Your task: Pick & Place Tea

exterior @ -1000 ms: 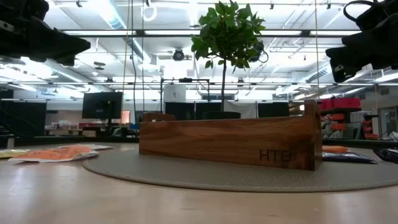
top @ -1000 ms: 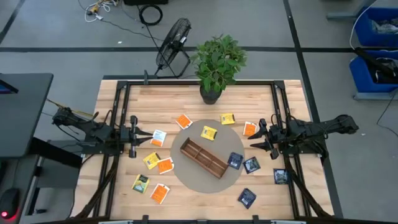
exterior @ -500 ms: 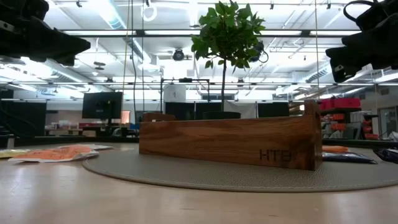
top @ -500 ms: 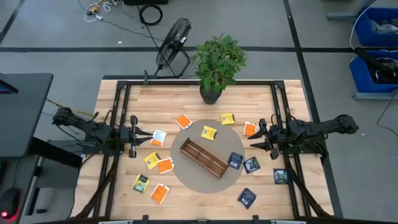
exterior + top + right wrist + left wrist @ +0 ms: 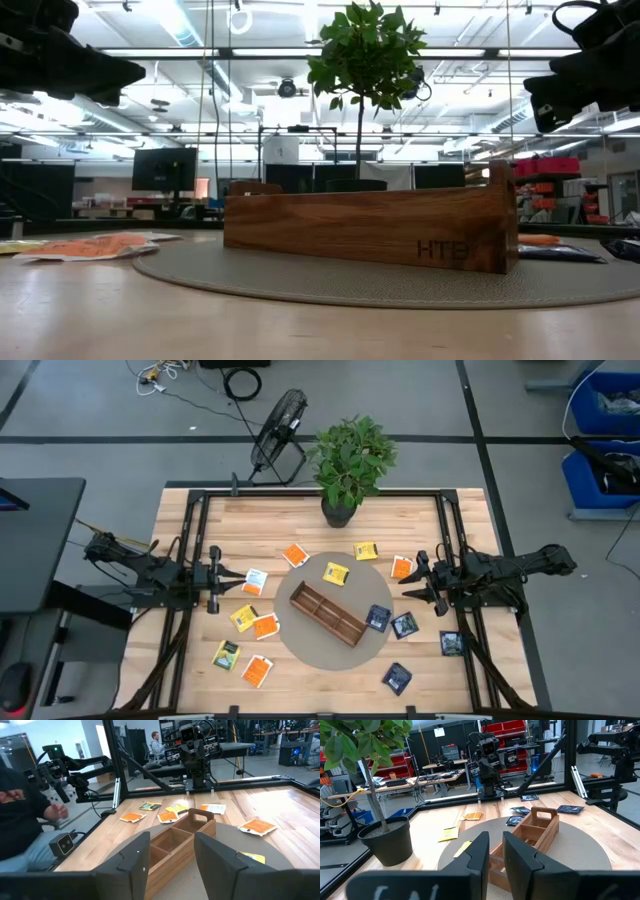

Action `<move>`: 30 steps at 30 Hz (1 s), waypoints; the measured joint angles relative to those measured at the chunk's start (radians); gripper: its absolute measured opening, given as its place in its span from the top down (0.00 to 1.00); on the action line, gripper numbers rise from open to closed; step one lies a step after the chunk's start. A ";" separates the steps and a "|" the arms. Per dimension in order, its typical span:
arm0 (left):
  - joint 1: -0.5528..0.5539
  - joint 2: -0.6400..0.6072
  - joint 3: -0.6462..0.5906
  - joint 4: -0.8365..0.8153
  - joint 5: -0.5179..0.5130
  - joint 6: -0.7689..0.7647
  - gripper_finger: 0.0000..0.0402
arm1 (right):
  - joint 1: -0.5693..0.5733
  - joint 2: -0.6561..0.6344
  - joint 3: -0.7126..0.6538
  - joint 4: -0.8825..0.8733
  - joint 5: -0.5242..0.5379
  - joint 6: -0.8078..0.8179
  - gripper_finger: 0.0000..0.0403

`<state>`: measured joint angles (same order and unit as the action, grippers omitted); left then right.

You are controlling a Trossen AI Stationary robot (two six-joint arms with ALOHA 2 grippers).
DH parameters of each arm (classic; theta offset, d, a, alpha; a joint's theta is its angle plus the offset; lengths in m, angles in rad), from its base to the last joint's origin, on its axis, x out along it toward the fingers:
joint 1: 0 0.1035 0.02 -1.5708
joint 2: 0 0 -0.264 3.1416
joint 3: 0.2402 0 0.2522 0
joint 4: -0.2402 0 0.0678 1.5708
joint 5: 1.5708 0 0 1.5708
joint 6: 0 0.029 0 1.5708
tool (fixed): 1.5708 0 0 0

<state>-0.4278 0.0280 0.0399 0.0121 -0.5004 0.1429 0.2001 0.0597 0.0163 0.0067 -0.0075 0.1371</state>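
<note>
A: Status of the arms, please.

B: Left gripper hovered at the table's left edge, its fingers only narrowly parted and holding nothing. Right gripper hovered at the right edge, fingers spread wider, also holding nothing. Judged from this, both were parked clear of the work area so the sachets remained reachable.

A: Location of the tea?

B: The tea sachets lay flat and scattered: orange and yellow ones mostly left of the wooden tray, dark blue ones to its right. One yellow sachet rested on the round mat near the tray. The tray's compartments appeared unfilled, so placement had likely not started.

A: Surface and surroundings?

B: The wooden table carried a potted plant at its far edge. A fan stood on the floor behind. A seated person was visible beside the table.
</note>
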 joint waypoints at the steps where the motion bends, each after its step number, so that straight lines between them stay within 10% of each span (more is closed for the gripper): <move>1: 0.000 0.000 0.000 0.000 0.000 0.000 0.86 | 0.000 0.000 0.000 0.000 0.000 0.000 0.60; 15: 0.000 0.000 0.000 0.002 0.000 0.092 0.86 | 0.000 0.000 0.000 0.000 0.000 -0.010 0.60; 24: 0.000 0.000 0.000 0.025 0.001 -0.053 0.86 | -0.003 0.000 0.000 0.015 0.025 -0.382 0.60; 30: 0.000 0.000 0.000 0.026 0.001 -0.184 0.86 | 0.000 0.000 0.000 0.141 0.027 -0.101 0.60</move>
<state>-0.4278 0.0280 0.0399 0.0383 -0.4995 -0.0410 0.1996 0.0597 0.0162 0.1482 0.0191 0.0357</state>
